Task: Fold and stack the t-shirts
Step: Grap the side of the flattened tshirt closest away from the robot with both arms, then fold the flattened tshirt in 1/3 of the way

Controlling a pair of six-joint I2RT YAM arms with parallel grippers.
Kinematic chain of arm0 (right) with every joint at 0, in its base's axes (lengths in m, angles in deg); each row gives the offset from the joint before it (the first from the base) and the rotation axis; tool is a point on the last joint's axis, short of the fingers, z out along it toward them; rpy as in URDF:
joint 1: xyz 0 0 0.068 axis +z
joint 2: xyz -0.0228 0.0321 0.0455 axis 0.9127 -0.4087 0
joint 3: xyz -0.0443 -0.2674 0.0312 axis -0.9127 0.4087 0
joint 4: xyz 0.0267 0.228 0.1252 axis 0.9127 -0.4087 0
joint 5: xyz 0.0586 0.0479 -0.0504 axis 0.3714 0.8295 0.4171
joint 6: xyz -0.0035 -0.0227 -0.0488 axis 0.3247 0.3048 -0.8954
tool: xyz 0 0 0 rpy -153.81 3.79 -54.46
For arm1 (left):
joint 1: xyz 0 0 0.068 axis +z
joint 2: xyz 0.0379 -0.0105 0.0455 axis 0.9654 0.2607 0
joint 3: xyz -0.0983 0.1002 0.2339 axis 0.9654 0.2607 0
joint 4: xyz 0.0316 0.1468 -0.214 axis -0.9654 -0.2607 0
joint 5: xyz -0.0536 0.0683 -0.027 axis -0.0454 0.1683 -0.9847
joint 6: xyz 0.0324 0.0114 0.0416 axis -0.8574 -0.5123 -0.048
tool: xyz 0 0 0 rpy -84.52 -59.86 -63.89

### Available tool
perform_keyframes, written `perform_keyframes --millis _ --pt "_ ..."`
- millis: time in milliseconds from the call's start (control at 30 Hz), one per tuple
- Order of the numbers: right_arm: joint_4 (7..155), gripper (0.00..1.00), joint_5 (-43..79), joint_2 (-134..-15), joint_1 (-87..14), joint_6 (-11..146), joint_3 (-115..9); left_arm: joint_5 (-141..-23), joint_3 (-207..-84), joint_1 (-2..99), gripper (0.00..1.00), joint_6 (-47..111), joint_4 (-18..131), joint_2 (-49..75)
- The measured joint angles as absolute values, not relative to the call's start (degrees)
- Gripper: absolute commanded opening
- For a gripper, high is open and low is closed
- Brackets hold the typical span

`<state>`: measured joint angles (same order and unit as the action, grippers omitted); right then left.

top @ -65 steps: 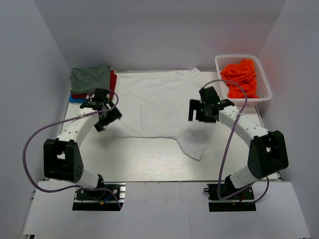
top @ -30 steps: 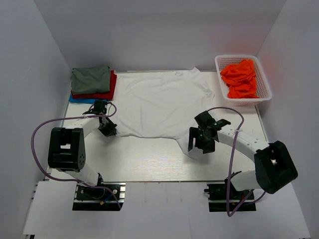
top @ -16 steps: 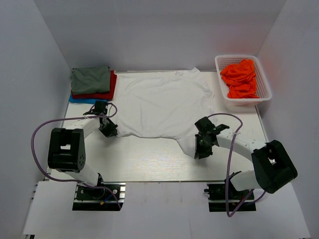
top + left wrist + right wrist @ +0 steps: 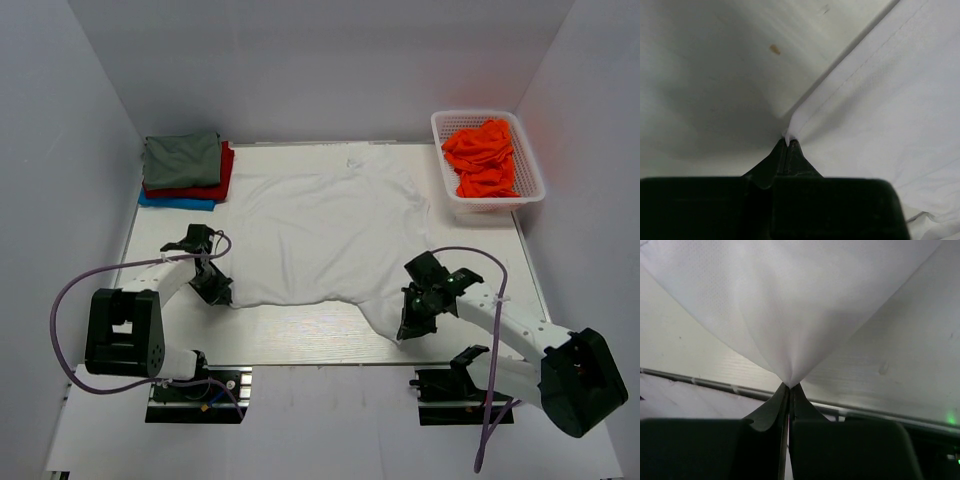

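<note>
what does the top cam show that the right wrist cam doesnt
Only the top view: the folded stack at the far left, the basket with an orange shirt, and the left hand pinching a corner of the white t-shirt. Only the right wrist view: the cloth drawn into a tight peak at the tips. Both: that t-shirt and the shut right hand gripping it.

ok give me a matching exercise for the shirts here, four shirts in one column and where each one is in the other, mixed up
1 white t-shirt
2 orange t-shirt
3 olive-grey t-shirt
4 blue t-shirt

A bottom of the folded pile
B in the basket
C spread out on the table
D top of the folded pile

Pairs: 1-C, 2-B, 3-D, 4-A
</note>
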<state>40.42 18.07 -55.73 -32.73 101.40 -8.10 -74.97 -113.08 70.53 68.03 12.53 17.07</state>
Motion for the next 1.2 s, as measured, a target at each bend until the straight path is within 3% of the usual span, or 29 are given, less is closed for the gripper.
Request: perform_keyframes --millis 233,467,733,1200 --pt "33.5 0.0 18.2 -59.1 -33.5 99.8 -18.2 -73.2 -118.3 70.5 0.0 67.7 5.3 17.7" --pt "32.5 0.0 17.5 -69.7 -37.0 96.7 -30.2 -73.0 -129.1 70.5 0.0 66.0 4.2 22.8" --pt "32.2 0.0 15.8 -80.9 -43.9 92.2 -49.6 -73.9 -141.9 70.5 0.0 65.3 6.2 34.8" --pt "31.7 0.0 17.9 -97.1 -51.9 87.8 -70.4 -74.0 -158.3 71.0 0.0 66.1 6.4 48.5"
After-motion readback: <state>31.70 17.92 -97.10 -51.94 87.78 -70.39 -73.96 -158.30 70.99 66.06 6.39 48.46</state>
